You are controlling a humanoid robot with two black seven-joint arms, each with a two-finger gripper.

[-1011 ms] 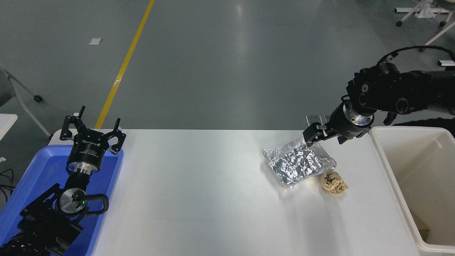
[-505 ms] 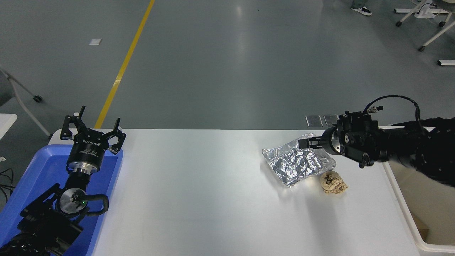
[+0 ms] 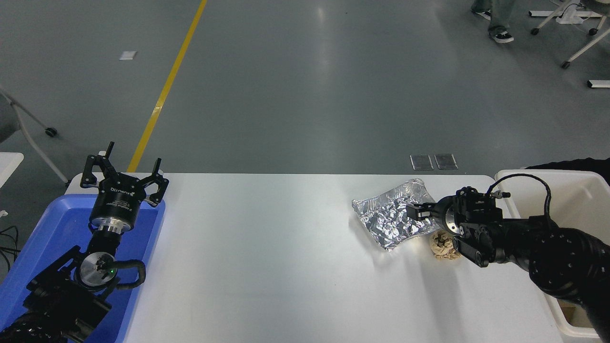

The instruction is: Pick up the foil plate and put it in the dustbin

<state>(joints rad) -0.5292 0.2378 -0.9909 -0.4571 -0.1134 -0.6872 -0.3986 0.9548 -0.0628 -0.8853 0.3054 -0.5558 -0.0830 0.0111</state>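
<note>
The foil plate (image 3: 388,218) lies crinkled and silver on the white table, right of centre. My right gripper (image 3: 415,211) reaches in from the right and sits low at the plate's right part, pointing left. Whether it touches the foil cannot be made out. The dustbin (image 3: 511,189), cream-white with a thick rim, stands at the table's right end, and my right arm crosses in front of it. My left gripper (image 3: 125,177) is parked open above the blue tray at the lower left.
A crumpled tan paper ball (image 3: 441,246) lies just below the foil plate, partly hidden by my right wrist. A shallow blue tray (image 3: 57,224) sits at the table's left end. A person's feet (image 3: 495,29) and chair legs show on the floor, top right.
My right arm has dropped from high above the table's far edge and swung nearer. Its gripper now sits low at the foil plate's right side and covers part of the paper ball.
</note>
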